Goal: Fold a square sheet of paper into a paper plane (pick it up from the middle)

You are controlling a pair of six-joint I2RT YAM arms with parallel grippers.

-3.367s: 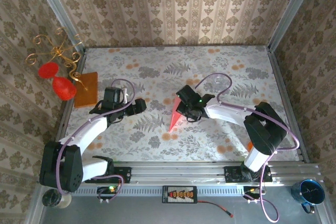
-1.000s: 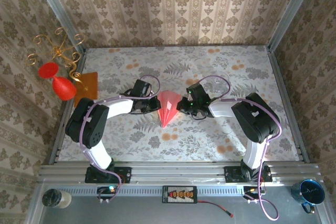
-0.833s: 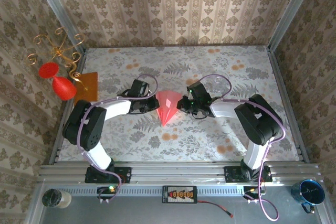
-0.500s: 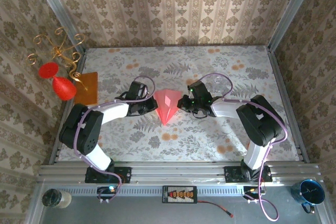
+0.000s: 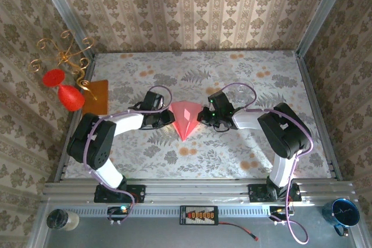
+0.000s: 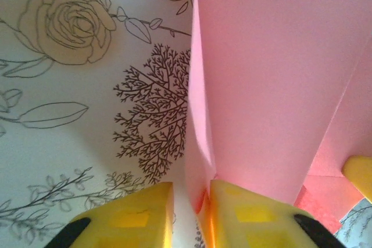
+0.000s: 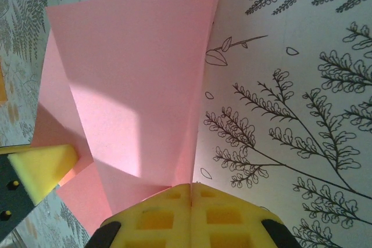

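Observation:
The pink paper plane [image 5: 186,118] is held just above the flowered table [image 5: 232,74], its sharp point toward the near edge. My right gripper [image 5: 202,115] is shut on the plane's right flap. In the right wrist view the yellow pads [image 7: 174,207] meet on the paper's edge [image 7: 133,85]. My left gripper [image 5: 169,118] is at the plane's left side. In the left wrist view its gripper [image 6: 190,186] stands slightly open. The pink flap [image 6: 261,85] hangs in the gap against the right pad [image 6: 244,213], and the left pad [image 6: 133,216] stands apart from it.
An orange rectangular sheet [image 5: 96,98] lies at the table's left edge, beside a gold wire stand [image 5: 68,56] with red glasses [image 5: 68,97]. Papered walls close in the back and sides. A blue cup [image 5: 343,213] sits off the table at the near right.
The left arm came in beside the plane, gripped its left flap, and its jaws have just parted. The plane's wings have spread wider between the two grippers.

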